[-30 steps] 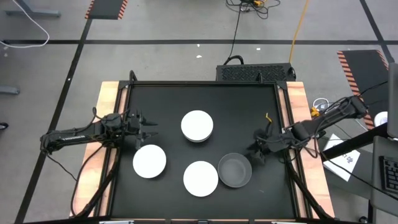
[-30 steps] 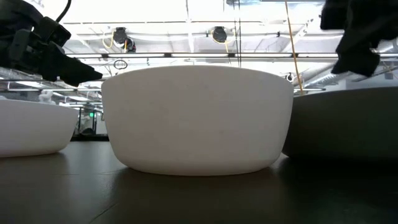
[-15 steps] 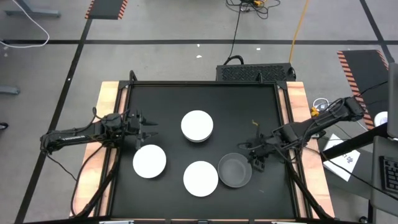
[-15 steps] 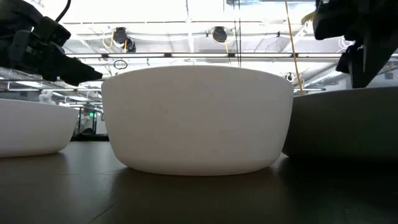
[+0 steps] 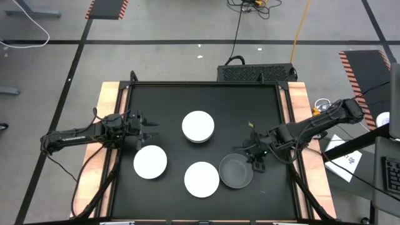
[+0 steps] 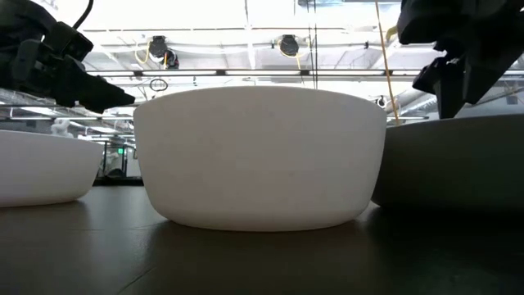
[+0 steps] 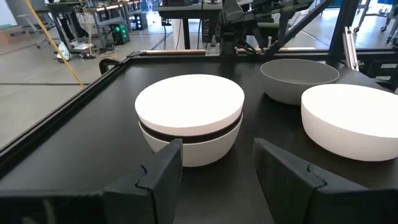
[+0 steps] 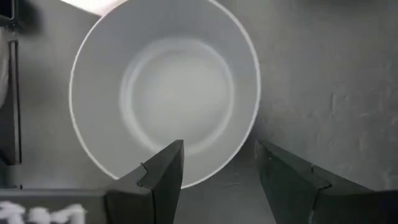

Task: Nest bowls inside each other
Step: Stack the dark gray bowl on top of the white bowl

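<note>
A grey bowl (image 5: pixel 235 172) sits on the black mat, near right; in the right wrist view the grey bowl (image 8: pixel 165 90) shows from above. My right gripper (image 5: pixel 254 156) is open, pointing down just above the bowl's right rim (image 8: pixel 214 169), and shows in the low view (image 6: pixel 454 82). Two single white bowls (image 5: pixel 150 161) (image 5: pixel 201 179) rest on their bases. A nested stack (image 7: pixel 189 118) stands mid-table, white on top with a black band below it. My left gripper (image 5: pixel 147 128) waits open to its left.
The mat has a raised black frame (image 5: pixel 284 119) with wooden table edges outside it. Bare mat lies along the far side (image 5: pixel 200 97). The white bowl (image 6: pixel 260 156) fills the low view, with the grey bowl (image 6: pixel 458 164) beside it.
My right gripper has moved toward the table's left and near edge and come down over the grey bowl's right rim. Its fingers stay open. The bowls and my left arm have kept still.
</note>
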Robot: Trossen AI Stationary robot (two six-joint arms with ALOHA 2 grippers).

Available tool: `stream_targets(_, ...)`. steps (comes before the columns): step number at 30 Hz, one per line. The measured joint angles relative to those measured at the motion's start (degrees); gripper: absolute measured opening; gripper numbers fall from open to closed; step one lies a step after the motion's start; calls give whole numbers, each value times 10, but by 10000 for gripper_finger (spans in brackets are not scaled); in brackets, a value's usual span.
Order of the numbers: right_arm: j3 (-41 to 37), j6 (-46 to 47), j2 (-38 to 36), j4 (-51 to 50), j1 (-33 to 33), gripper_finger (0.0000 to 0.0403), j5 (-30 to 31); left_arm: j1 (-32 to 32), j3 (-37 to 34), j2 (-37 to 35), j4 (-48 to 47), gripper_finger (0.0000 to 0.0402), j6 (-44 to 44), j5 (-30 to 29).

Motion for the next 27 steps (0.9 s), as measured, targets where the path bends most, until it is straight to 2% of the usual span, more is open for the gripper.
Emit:
stream_targets(12,0,-103,12,28,-52,192,0,0,0,0,0,198,0,0)
stream_targets(22,5,-101,52,48,-62,192,-46,0,0,3,0,198,1,0)
stream_targets(27,7,-91,78,47,-62,192,-48,0,0,9,0,198,3,0)
